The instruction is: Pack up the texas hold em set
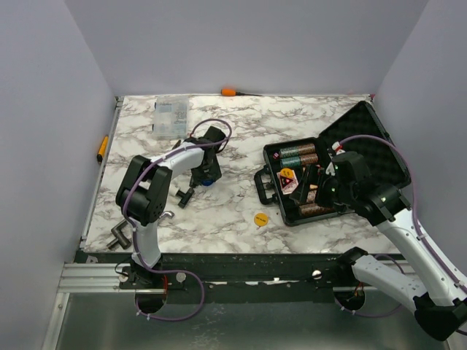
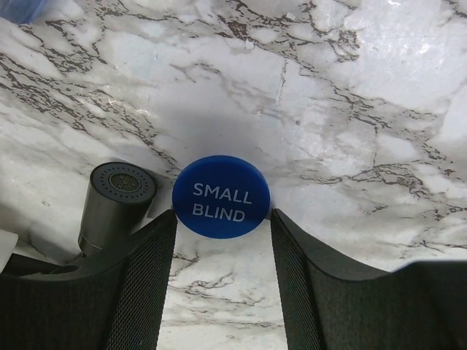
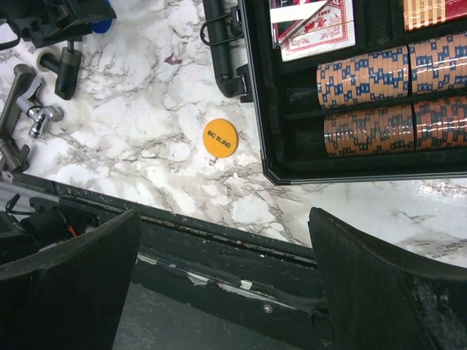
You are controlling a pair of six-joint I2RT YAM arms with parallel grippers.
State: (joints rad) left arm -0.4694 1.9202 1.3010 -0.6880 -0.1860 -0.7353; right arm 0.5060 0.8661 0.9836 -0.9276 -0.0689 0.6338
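Left pincer (image 2: 222, 214) straddles blue disc (image 2: 221, 197), perhaps touching edges; metal cylinder (image 2: 115, 204) beside.

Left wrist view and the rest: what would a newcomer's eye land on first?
The blue SMALL BLIND disc sits mid-frame in the left wrist view, flat on the marble table between the fingers of the left gripper. At right, the open black case shows brown/teal chip stacks, with a yellow BIG BLIND disc lying just outside its handle side.
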